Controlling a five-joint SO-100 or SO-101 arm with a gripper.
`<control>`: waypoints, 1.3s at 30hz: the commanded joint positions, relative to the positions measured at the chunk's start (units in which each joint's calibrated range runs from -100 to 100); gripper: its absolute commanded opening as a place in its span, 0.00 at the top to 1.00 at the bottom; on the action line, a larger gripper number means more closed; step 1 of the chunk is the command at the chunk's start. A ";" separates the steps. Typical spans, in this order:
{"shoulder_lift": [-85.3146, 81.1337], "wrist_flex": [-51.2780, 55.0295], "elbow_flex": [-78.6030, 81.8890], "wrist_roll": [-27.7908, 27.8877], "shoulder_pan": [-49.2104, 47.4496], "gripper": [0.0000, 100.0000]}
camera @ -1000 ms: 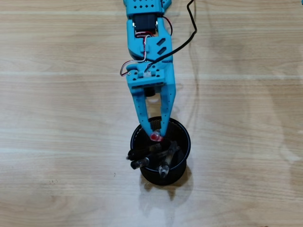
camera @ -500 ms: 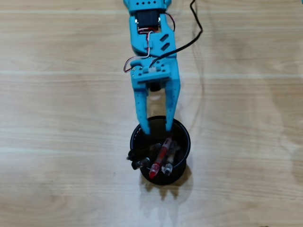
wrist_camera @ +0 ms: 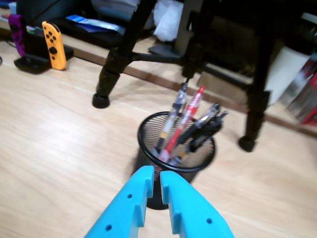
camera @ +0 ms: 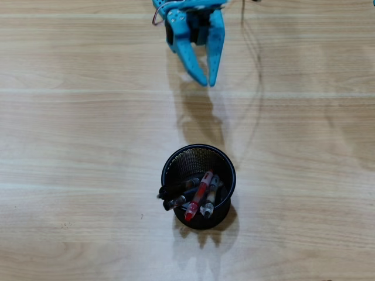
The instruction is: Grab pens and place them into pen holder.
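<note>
While pens (camera: 198,196) stand in holder (camera: 176,161) | jaws nearly closed, empty, well apart.

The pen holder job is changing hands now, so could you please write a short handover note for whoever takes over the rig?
Gripper: empty, fingers nearly together, raised and clear of the holder, near the top edge in the overhead view.
Pen holder: black mesh cup, upright on the table.
Pens: a red pen and several dark or clear ones stand inside, leaning on the rim.
Done: all visible pens are in the holder.
Left: no loose pens in either view; check outside the frames.
</note>
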 commanded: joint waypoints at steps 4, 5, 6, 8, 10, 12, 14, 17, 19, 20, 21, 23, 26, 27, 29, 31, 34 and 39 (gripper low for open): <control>-27.83 -0.50 21.60 12.24 -1.71 0.98; -29.93 -0.50 23.85 13.25 -1.62 0.98; -31.86 -0.50 25.93 13.91 -1.53 0.98; -36.90 -0.42 31.79 14.32 0.47 0.98; -39.84 -0.42 35.93 14.37 1.74 0.98; -41.94 1.56 37.28 14.62 2.65 0.98; -45.05 8.28 36.83 16.35 2.83 0.98; -50.93 20.33 36.92 17.77 3.01 0.98; -55.97 30.15 36.92 18.94 3.74 0.98; -61.09 40.22 36.83 19.75 4.83 0.98; -62.44 45.13 36.65 20.06 5.65 0.98; -62.27 50.72 36.74 20.52 7.28 0.98; -61.93 55.54 36.74 22.19 9.28 0.98; -62.02 57.09 36.74 22.70 9.91 0.98; -62.10 59.68 36.74 23.31 10.73 0.98; -62.10 62.00 36.74 23.56 10.82 0.98; -62.19 62.60 36.74 24.58 10.91 0.98; -62.19 62.69 36.65 26.10 11.37 0.98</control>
